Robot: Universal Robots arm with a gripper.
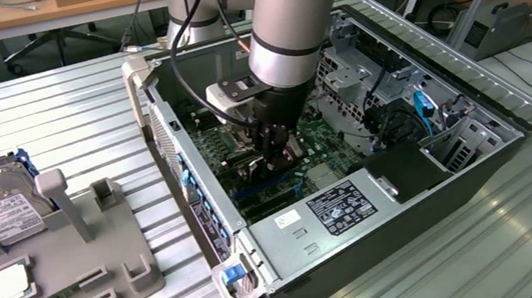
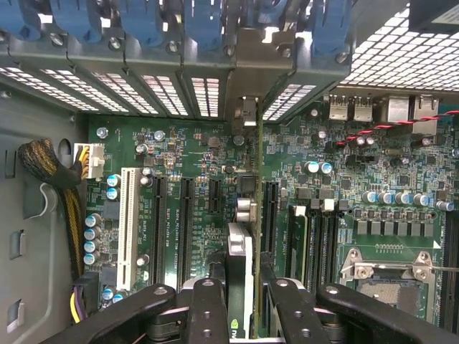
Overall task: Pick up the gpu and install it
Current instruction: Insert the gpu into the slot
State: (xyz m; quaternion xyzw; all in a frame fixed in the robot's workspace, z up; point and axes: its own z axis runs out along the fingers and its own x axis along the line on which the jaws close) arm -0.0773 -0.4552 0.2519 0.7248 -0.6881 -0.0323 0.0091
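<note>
gpu (image 2: 257, 215) stands on edge, pinched by the pincer (image 2: 247, 301), inside the computer case (image 1: 290, 236) near its slotted wall

The arm (image 1: 290, 15) is reaching steeply downward into the open computer case (image 1: 477, 145), its wrist pointing at the motherboard (image 2: 179, 165). The gripper (image 1: 277, 150) is hanging just above the motherboard near the middle of the case. Its black fingers (image 2: 208, 312) are standing on either side of the gpu (image 2: 247, 244), clamping the card edge-on and upright.
</note>
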